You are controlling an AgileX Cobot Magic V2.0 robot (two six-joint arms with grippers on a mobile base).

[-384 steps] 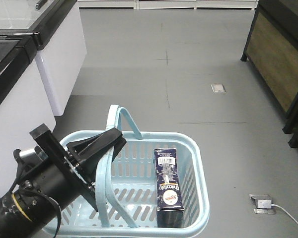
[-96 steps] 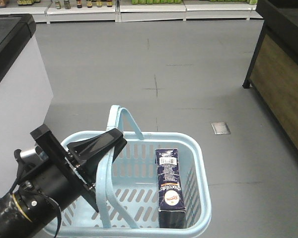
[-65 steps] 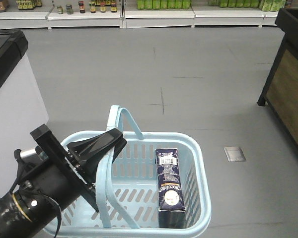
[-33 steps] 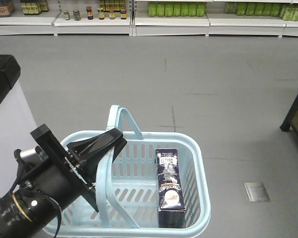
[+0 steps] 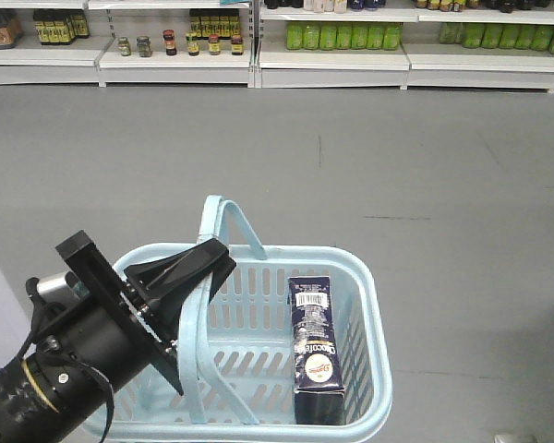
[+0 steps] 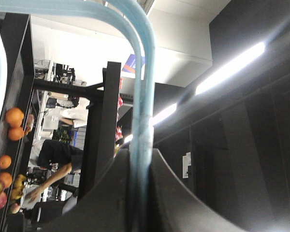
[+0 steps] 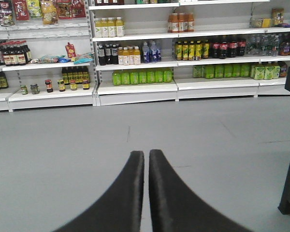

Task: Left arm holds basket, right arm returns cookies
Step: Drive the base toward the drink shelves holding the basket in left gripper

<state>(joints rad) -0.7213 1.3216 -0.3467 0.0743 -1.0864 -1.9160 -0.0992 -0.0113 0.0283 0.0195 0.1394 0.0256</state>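
- While the cookie box stands inside the basket, against its right wall, returning looks not yet begun. The left gripper clamps the basket's handle.
- Left wrist: that handle is pinched between the fingers.
- Right wrist: the right gripper is all but closed, empty and outside the basket. Next it likely must open and clear the handle. Bare floor lies beyond.

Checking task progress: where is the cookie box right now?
In the front-facing view, the cookie box sits inside the blue basket along its right wall, opposite the left gripper.
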